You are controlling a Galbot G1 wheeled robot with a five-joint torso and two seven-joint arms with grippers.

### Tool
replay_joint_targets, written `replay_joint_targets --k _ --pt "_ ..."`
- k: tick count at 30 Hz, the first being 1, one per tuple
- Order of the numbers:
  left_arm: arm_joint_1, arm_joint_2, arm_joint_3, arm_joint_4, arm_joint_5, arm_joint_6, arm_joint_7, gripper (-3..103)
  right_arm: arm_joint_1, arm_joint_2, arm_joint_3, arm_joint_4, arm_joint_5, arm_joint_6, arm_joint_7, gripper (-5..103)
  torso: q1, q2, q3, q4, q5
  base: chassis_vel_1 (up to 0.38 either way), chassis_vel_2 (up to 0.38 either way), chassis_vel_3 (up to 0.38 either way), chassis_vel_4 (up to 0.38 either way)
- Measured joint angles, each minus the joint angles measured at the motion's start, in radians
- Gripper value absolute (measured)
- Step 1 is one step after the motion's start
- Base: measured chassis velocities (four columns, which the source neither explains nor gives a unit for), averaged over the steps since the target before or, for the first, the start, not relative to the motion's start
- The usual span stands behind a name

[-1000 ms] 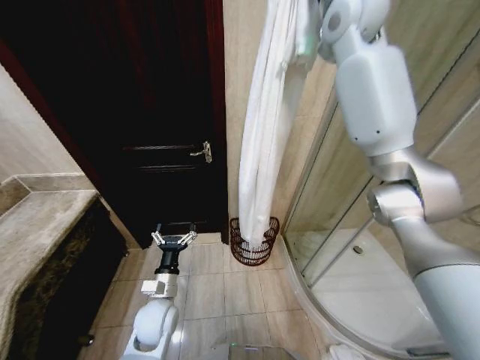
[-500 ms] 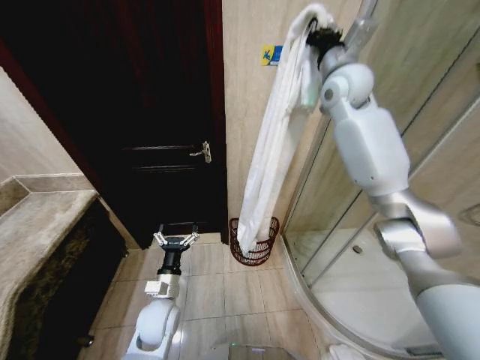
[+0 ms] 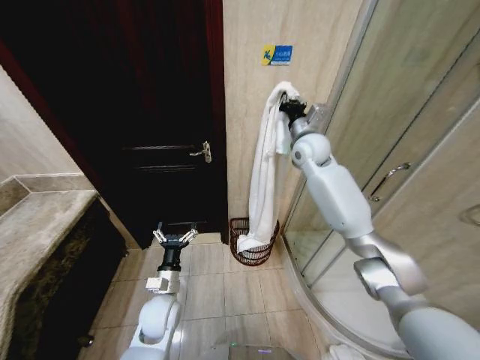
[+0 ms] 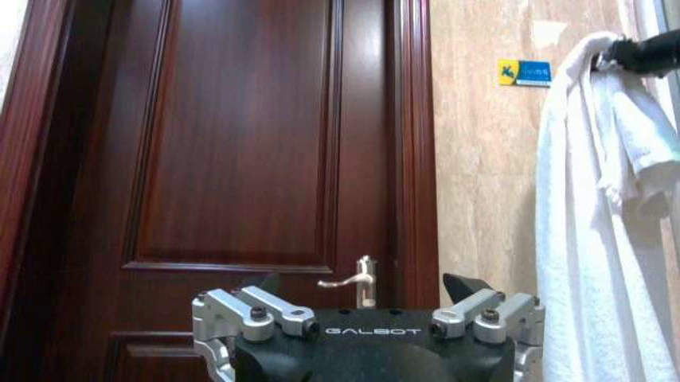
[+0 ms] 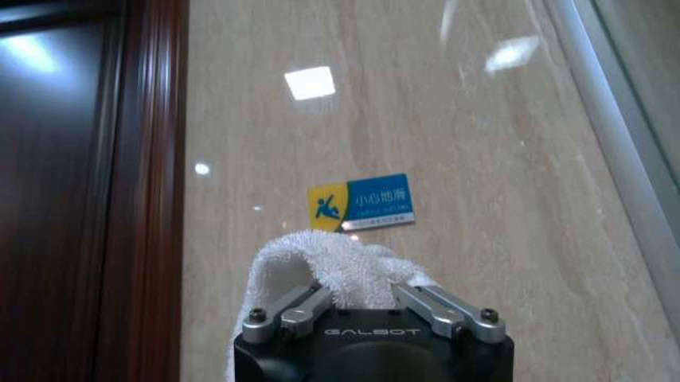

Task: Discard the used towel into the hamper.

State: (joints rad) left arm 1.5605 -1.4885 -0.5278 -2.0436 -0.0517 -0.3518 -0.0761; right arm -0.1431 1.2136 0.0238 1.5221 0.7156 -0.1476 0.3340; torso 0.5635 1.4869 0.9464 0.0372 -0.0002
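While my right gripper (image 3: 289, 106) clamps the towel (image 3: 264, 180) high above the hamper (image 3: 254, 241) by the door, left gripper (image 3: 174, 238) spread idle, its tail drapes the rim and could spill outside if I release off-centre

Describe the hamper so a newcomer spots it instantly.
Start at the dark wooden door. On the floor by the tiled wall to its right, beside the glass shower enclosure, sits the hamper. It is a small reddish-brown open wire basket, with the white towel's lower end hanging into it.
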Motion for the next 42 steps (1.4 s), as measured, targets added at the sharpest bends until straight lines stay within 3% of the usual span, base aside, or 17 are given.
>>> replay_joint_targets --k 6,9,21,31,42 --pt "-0.005 -0.019 -0.003 0.009 0.045 -0.001 0.001 100 -0.019 0.002 0.005 0.0 -0.001 0.025 -0.033 8 -0.005 -0.011 -0.006 0.0 0.0 0.0 0.0 0.0 0.0" --pt "-0.006 -0.04 -0.008 0.012 0.068 -0.008 -0.001 100 -0.073 0.016 -0.003 -0.018 -0.019 0.053 -0.053 8 -0.017 -0.038 -0.02 0.0001 0.0002 0.0 0.0 0.0 0.0" --pt "0.044 -0.014 -0.005 -0.026 0.064 -0.001 -0.003 100 -0.242 0.019 0.041 -0.026 -0.073 0.1 -0.091 8 -0.054 -0.115 -0.061 0.0 0.0005 0.0 0.0 0.0 0.0" --pt "0.003 -0.016 0.005 -0.004 0.059 -0.003 0.0 100 -0.174 0.007 0.022 -0.091 -0.071 0.11 -0.106 8 -0.079 -0.172 -0.093 0.0002 0.0 0.0 0.0 0.0 0.0" --pt "-0.003 -0.031 0.007 0.014 0.053 -0.008 0.0 100 -0.274 0.006 0.024 -0.097 -0.08 0.11 -0.119 8 -0.109 -0.237 -0.128 -0.0001 0.0003 0.0 0.0 0.0 0.0"
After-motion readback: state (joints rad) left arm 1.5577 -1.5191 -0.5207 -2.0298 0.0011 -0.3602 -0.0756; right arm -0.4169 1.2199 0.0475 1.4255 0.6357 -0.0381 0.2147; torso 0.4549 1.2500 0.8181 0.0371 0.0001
